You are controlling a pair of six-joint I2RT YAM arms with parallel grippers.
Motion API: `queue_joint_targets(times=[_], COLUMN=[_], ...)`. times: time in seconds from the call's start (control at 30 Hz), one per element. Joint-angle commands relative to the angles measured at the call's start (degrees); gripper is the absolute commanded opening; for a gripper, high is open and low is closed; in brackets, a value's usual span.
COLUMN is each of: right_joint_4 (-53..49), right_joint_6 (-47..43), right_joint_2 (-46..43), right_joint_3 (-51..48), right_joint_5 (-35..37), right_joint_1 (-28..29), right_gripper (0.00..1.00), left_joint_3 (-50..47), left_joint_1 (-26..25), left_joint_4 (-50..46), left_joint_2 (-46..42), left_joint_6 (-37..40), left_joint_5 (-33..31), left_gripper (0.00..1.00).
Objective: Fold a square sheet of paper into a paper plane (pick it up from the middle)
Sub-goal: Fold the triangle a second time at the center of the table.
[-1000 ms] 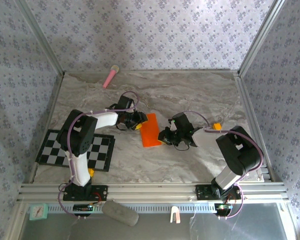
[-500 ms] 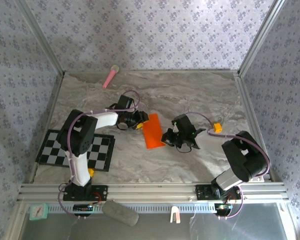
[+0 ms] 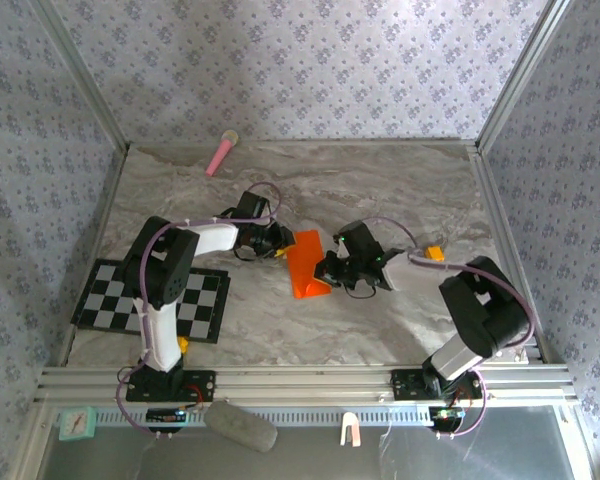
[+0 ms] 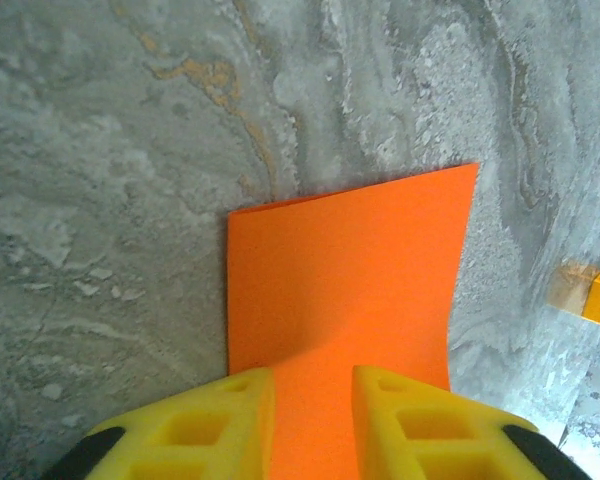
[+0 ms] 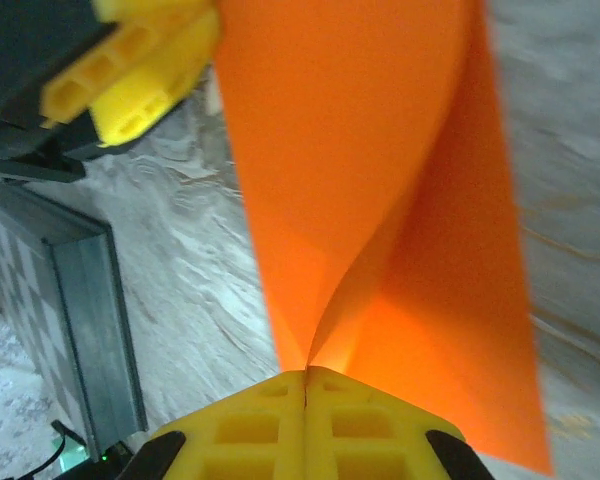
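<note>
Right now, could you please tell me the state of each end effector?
Left end effector: open, fingers apart over the square sheet of paper.
Right end effector: closed, pinching that sheet.

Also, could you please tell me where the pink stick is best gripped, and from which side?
Probably the middle of the pink stick, coming straight down from above with the jaws set across its narrow width. It lies flat on the table, slanted, its pale end close to the back wall, so a level approach from behind looks blocked, and the mid-shaft should balance best.
</note>
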Motion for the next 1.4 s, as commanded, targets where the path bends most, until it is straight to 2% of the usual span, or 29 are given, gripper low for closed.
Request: queue_joint_targets(times=[0.0,0.2,0.47,1.37], right_joint_4=[-0.12,2.77,6.0,2.77], right_joint_6=[-2.45,-1.56,0.66,-3.16], right_joint_2=[3.22,6.9,8.56,12.49], right_joint_3=[2.96,5.13,5.24,9.05], right_joint_5=[-3.7,-3.58,0.24,1.63], right_joint_1=[0.34,0.73,1.26,1.3], right_gripper=[0.0,0.0,0.0,0.0], left_joint_3=[0.47,0.6,1.0,-1.04], left_joint_1=[-0.43,-0.62,-0.68,-1.14], left_joint_4=[-3.43,-4.09,-5.16,-4.5], left_joint_2=[2.4,3.04,3.3,3.66], left_joint_6=[1.67,2.09,2.58,1.52], left_joint_5=[-1.67,-1.87,-1.77,-1.99], left_gripper=[0.25,0.21,0.2,0.19])
